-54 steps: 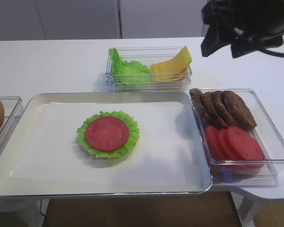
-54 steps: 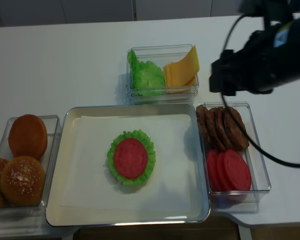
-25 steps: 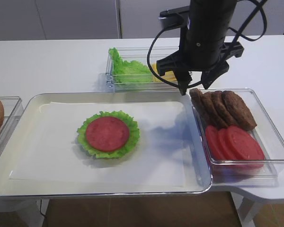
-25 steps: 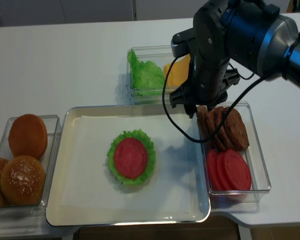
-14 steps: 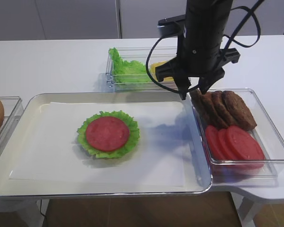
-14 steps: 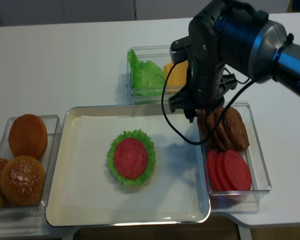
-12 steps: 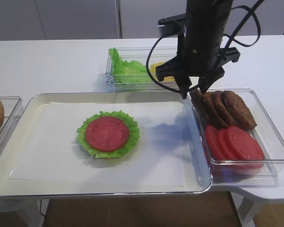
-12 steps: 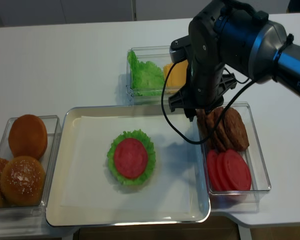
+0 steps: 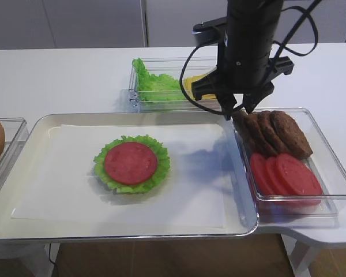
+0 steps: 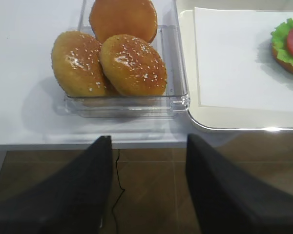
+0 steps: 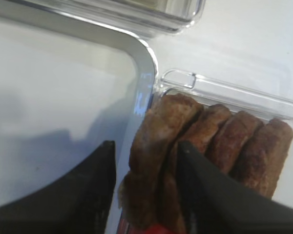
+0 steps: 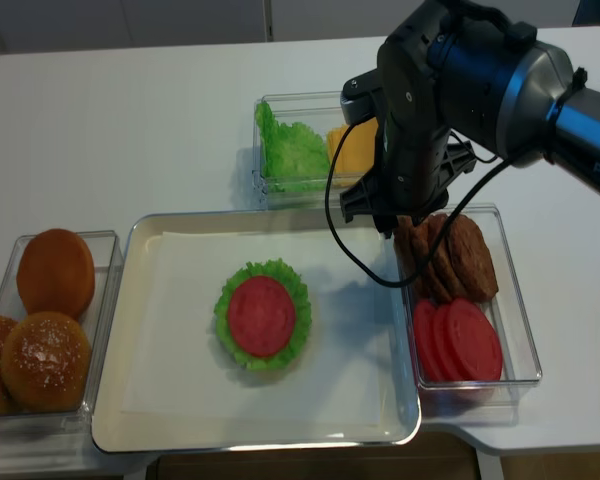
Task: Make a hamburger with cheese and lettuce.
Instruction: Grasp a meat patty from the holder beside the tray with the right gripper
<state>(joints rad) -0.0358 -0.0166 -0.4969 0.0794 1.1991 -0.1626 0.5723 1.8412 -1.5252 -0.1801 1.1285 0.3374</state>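
Right wrist view: right gripper (image 11: 145, 187) jaws straddle the leftmost patty (image 11: 154, 146), not yet clamped. Left gripper (image 10: 147, 183) gapes over the table edge. Hamburger (image 9: 131, 163) sits mid-tray (image 9: 23, 228).

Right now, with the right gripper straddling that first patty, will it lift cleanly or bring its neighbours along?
The end patty stands on edge, so it probably holds its shape and feels stiff. It leans on the next patties, so one could tip or drag along. Its rough surface should resist slipping between the right gripper fingers.
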